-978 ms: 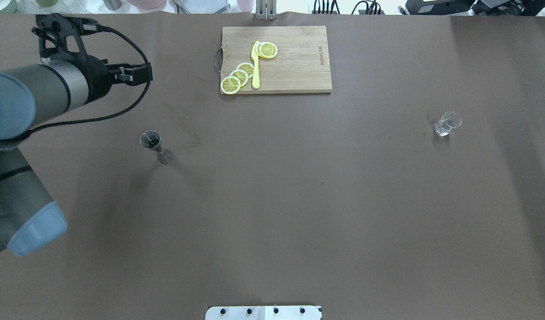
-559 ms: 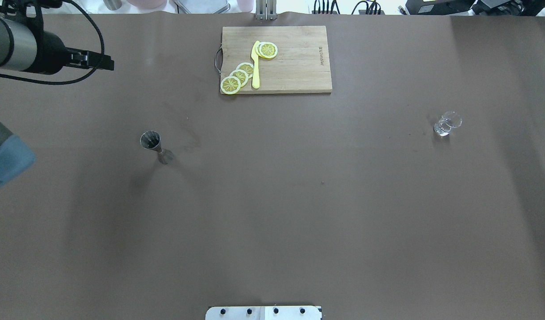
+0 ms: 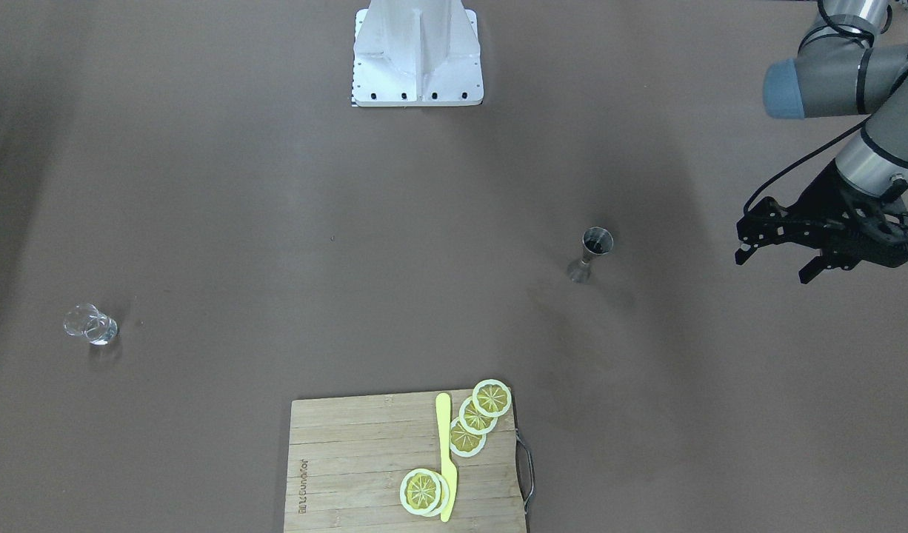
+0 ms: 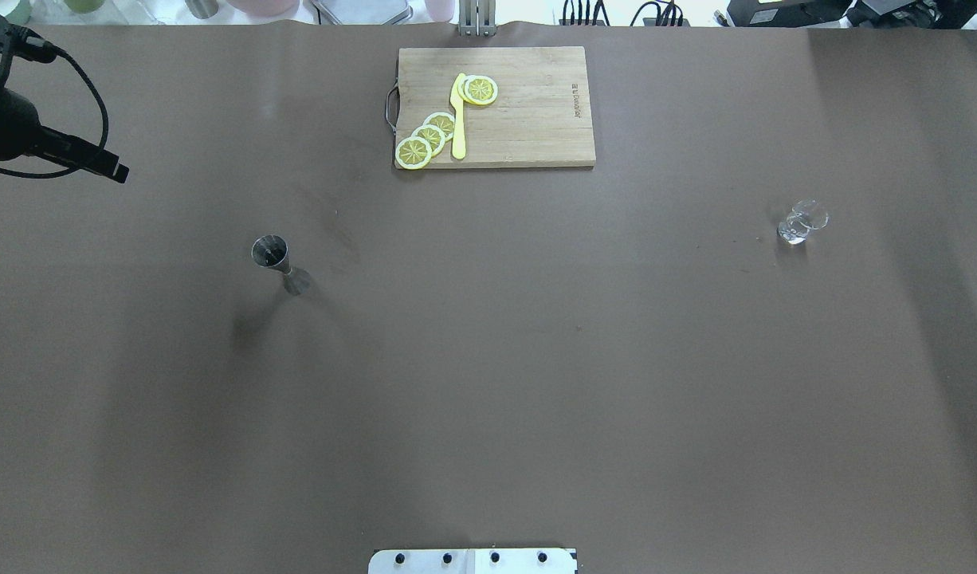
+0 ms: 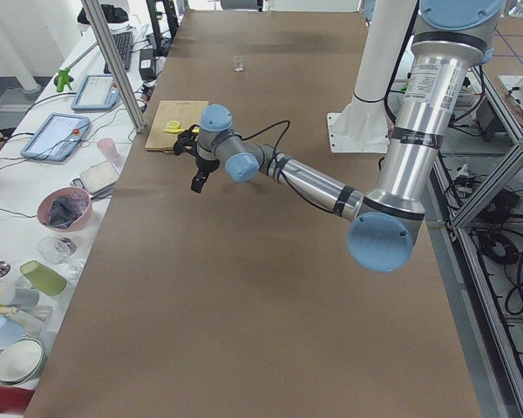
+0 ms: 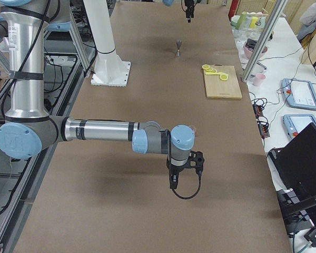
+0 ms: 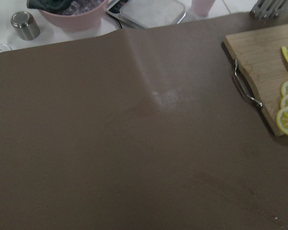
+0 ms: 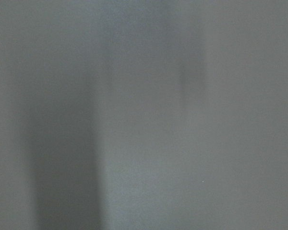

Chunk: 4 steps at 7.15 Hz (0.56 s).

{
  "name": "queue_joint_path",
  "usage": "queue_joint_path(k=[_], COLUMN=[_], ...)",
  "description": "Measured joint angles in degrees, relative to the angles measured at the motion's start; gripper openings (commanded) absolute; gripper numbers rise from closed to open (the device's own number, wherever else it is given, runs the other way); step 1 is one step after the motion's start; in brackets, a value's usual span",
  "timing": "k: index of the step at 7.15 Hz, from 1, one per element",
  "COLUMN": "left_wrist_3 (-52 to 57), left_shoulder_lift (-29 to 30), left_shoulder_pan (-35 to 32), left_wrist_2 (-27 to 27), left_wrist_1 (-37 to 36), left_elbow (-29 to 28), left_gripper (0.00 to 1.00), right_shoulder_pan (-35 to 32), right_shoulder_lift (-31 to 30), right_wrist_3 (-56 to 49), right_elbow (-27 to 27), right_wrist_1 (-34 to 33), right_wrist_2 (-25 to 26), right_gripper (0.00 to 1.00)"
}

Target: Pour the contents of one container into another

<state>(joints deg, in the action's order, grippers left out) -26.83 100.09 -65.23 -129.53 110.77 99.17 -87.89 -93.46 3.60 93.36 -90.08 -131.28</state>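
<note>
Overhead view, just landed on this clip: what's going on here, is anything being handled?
Nothing is being handled. The jigger stands upright on the robot's left half of the table; the clear glass stands on its right half, both untouched. The left gripper hangs in the air near the table's left edge, jaws open and empty. The right gripper shows only from the side, over bare table, its jaws open and empty.

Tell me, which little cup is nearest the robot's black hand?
The grey metal hourglass-shaped jigger. It stands upright a short way from the open left hand, while the small clear glass sits far away on the opposite side.
</note>
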Motion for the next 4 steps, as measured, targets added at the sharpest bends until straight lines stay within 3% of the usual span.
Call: queue_joint_path(k=[4], left_wrist_3=[18.47], left_shoulder_lift=[-8.93], left_shoulder_pan=[-11.57], left_wrist_2=[-4.50], left_wrist_1=[-5.09], left_elbow=[-5.32], left_gripper=[0.98], right_shoulder_pan=[0.08], right_shoulder_lift=[0.03], right_wrist_3=[0.00], right_elbow=[-0.22], right_wrist_1=[0.16], right_wrist_2=[-0.08], right_gripper=[1.00])
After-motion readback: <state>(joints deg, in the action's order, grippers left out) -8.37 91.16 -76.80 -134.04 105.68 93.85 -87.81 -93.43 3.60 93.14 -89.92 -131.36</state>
